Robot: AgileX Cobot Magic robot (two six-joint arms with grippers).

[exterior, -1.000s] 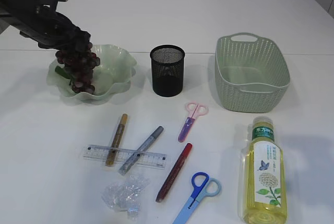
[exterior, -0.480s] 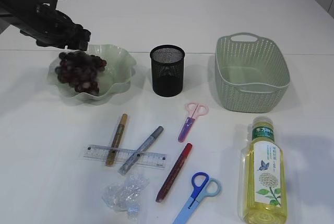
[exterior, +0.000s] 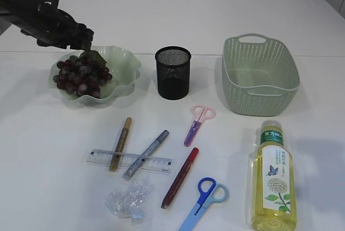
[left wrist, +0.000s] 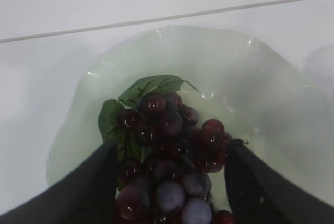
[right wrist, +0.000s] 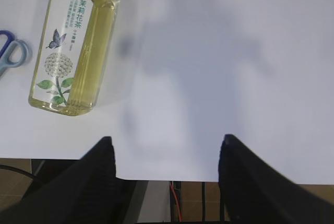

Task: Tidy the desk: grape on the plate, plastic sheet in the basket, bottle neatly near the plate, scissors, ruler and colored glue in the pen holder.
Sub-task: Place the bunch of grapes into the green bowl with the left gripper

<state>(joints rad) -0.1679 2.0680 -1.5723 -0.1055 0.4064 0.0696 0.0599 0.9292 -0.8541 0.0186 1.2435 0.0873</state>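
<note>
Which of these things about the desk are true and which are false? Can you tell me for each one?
1. The grapes lie in the green plate. True.
2. The bottle stands upright. False: it lies on its side on the table.
3. The green basket has the plastic sheet in it. False: nothing shows inside the basket, and the crumpled plastic sheet lies on the table, near the ruler.
4. The black mesh pen holder stands between the plate and the basket. True.
5. The left gripper is open, a finger on each side of the grapes. True.
</note>
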